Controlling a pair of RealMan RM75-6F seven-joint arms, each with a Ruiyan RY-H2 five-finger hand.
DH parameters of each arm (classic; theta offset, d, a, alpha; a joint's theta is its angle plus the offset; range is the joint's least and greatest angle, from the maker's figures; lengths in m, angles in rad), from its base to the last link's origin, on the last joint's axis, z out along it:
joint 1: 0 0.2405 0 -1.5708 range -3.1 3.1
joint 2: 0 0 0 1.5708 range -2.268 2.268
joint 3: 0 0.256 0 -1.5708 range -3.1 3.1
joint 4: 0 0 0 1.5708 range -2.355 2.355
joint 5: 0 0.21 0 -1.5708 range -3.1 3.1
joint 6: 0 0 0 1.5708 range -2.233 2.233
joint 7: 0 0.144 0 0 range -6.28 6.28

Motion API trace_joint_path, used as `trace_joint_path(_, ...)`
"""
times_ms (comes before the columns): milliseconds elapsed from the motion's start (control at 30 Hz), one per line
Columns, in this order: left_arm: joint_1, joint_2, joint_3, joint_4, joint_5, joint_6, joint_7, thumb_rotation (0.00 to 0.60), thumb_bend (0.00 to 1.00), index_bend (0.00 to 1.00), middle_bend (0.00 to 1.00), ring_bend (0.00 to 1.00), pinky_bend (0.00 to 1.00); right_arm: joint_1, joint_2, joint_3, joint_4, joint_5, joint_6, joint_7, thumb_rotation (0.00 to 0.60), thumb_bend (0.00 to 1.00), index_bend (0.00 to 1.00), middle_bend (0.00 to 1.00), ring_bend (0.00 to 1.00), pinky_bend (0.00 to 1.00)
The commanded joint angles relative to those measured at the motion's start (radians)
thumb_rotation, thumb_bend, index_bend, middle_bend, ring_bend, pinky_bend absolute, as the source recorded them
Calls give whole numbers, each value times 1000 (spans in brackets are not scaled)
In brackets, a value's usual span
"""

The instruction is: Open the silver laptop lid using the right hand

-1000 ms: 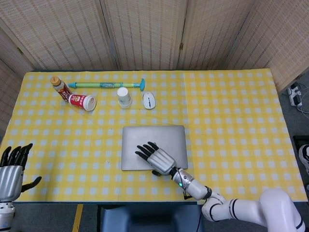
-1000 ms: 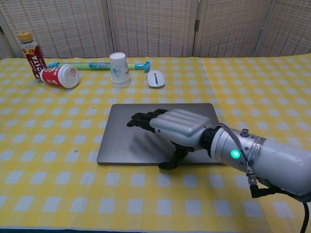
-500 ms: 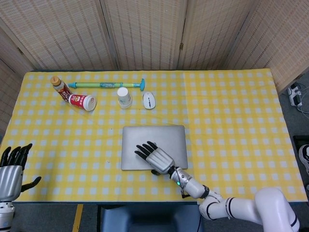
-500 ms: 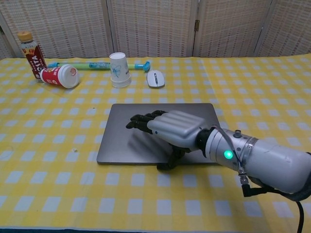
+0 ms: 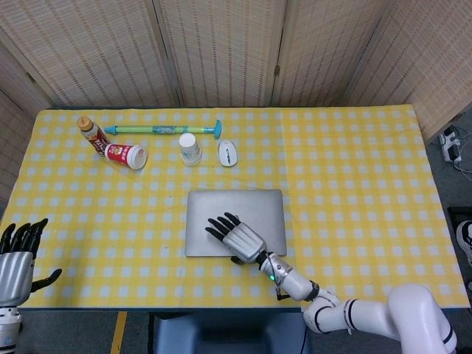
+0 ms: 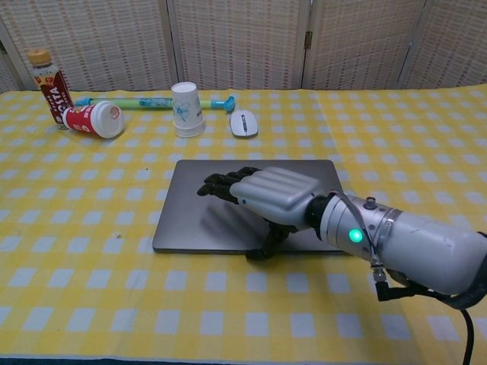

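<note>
So the silver laptop [image 5: 234, 222] sits flat and closed on the yellow checked tablecloth [image 5: 354, 169], a bit left of the table's middle and toward the near edge. The lid isn't lifted at all as far as I can see.

The right hand [image 5: 237, 237] is over the near part of the lid, palm down, with the dark fingers [image 6: 221, 185] stretched out toward the far left. In the chest view the thumb [image 6: 270, 242] hangs down at the laptop's near edge, right around the front lip, but I can't tell if it's actually hooked under the lid or just touching the edge. The hand isn't holding anything, and the fingers are spread rather than curled. A green light glows on the wrist [image 6: 354, 235].

The left hand [image 5: 16, 254] is way off at the near left corner, above the table, fingers apart and holding nothing.

Along the far side there's other stuff, well apart from the laptop: a white computer mouse [image 5: 228, 153], a white paper cup [image 5: 189, 148] standing upside down just left of it, a long green and blue tube-shaped toy [image 5: 162, 130] lying behind them, a red cup [image 5: 125, 155] tipped on its side, and a bottle [image 5: 92, 133] with a tan cap beside the red cup.
</note>
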Motion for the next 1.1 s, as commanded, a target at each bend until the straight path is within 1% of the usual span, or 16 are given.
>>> trace_joint_path(33, 0, -1, 1, 3, -1, -2, -2, 600, 161, 69, 186, 138, 5, 1, -6, -5, 10, -1, 4, -3, 600, 308, 0, 0, 0, 0)
trace_joint_path(100, 0, -3, 1, 6, -2, -2, -4, 600, 161, 69, 186, 138, 5, 3, -12, -9, 21, -5, 6, -2, 600, 345, 0, 0, 0, 0)
trace_joint_path(267, 4, -4, 2, 14, -3, 0, -11, 600, 161, 69, 186, 138, 5, 8, -25, -18, 45, -24, 22, 6, 600, 510, 0, 0, 0, 0)
trace_joint_path(400, 5, -5, 1, 19, -6, 0, -18, 600, 161, 69, 186, 138, 5, 12, -25, -20, 50, -33, 31, 8, 600, 574, 0, 0, 0, 0)
trace_joint_path(633, -6, -5, -3, 33, 5, -8, -23, 600, 161, 71, 186, 138, 5, 20, -21, -17, 55, -43, 47, -15, 600, 586, 0, 0, 0, 0)
trace_joint_path(833, -50, -8, -1, 68, 83, -28, -62, 600, 161, 118, 186, 145, 17, 30, 2, 0, 31, -37, 54, -46, 600, 586, 0, 0, 0, 0)
trace_joint_path(867, -59, -11, -1, 76, 97, -29, -66, 600, 162, 135, 188, 153, 22, 32, 7, 3, 26, -35, 55, -52, 600, 586, 0, 0, 0, 0)
trace_joint_path(967, -89, -25, 1, 108, 142, -42, -93, 600, 168, 228, 226, 196, 52, 39, 22, 14, 6, -28, 55, -74, 600, 586, 0, 0, 0, 0)
trace_joint_path(1033, -110, -31, 7, 126, 173, -57, -108, 600, 174, 292, 273, 232, 76, 44, 31, 20, -6, -23, 55, -92, 600, 586, 0, 0, 0, 0)
trace_joint_path(1100, -128, -42, 14, 145, 204, -63, -120, 600, 186, 349, 339, 290, 132, 48, 39, 24, -17, -18, 54, -109, 600, 587, 0, 0, 0, 0)
